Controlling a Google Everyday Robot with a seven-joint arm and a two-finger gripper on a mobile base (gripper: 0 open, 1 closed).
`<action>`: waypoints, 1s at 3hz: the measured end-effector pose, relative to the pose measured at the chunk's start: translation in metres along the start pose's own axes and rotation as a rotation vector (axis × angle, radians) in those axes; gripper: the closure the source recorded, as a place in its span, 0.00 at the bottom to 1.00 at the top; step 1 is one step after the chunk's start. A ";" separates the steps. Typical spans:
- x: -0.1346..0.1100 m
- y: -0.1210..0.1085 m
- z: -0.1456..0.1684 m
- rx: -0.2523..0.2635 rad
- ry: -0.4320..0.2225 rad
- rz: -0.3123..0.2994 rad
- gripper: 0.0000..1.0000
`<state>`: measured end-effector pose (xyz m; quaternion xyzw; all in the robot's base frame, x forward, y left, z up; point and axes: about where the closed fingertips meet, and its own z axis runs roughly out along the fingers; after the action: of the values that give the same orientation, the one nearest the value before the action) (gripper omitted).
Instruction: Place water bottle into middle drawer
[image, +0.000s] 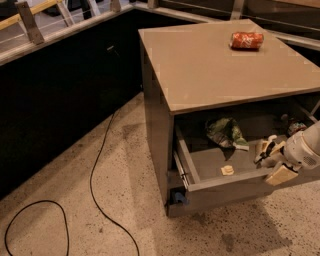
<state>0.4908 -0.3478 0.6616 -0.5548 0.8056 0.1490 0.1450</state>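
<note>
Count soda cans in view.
1: red soda can lying on its side on the cabinet top, far right. The gripper, at the right end of the open drawer, may hide others.

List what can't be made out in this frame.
- Claw, at the open drawer's right front, camera view: the arm is cut off by the right edge, and what it carries is unreadable.
- Water bottle, camera view: not identifiable anywhere.
- Small object at the drawer's back right: shadowed under the cabinet top, too small to name.
- Drawer's rear: hidden by the cabinet top.
</note>
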 end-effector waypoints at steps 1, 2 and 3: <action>0.008 0.007 -0.002 0.006 -0.002 0.002 0.80; 0.020 0.019 -0.003 0.011 -0.006 0.005 0.81; 0.019 0.020 -0.004 0.011 -0.006 0.005 0.81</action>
<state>0.4654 -0.3592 0.6594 -0.5514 0.8074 0.1468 0.1502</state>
